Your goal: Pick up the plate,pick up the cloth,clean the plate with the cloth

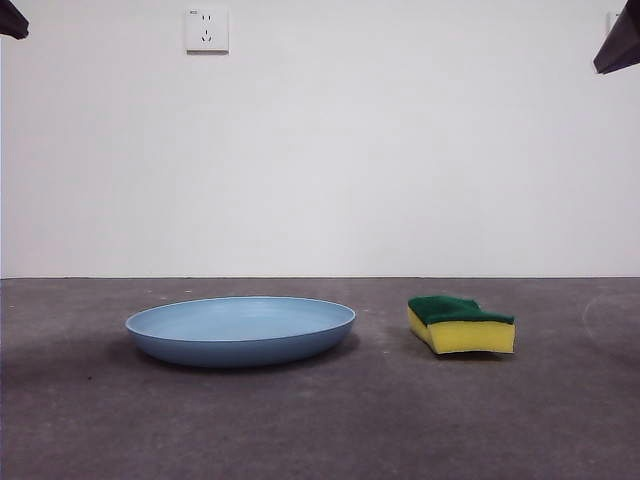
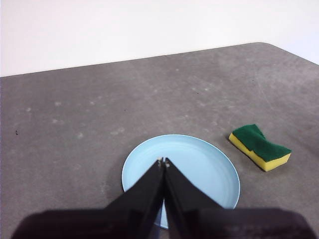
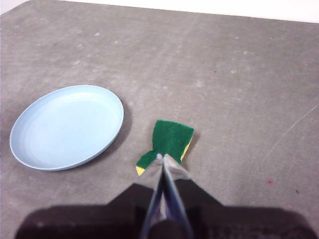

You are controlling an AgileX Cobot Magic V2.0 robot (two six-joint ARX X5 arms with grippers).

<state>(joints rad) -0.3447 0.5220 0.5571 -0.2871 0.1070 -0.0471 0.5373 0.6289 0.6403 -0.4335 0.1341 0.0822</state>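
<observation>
The light-blue plate [image 1: 240, 328] lies flat on the grey table, left of centre in the front view. The cloth, a yellow sponge with a dark green top [image 1: 461, 324], lies flat to its right, apart from it. My left gripper [image 2: 163, 161] is shut and empty, held high above the plate [image 2: 199, 172]; the sponge [image 2: 259, 147] shows beside the plate there. My right gripper [image 3: 160, 157] is shut and empty, held high above the sponge [image 3: 169, 141], with the plate [image 3: 67, 125] off to one side. In the front view both arms show only as black tips at the top corners.
The grey table [image 1: 320, 420] runs back to a white wall with a socket [image 1: 206, 30]. The table's rounded corner and edge show in the left wrist view [image 2: 289, 52].
</observation>
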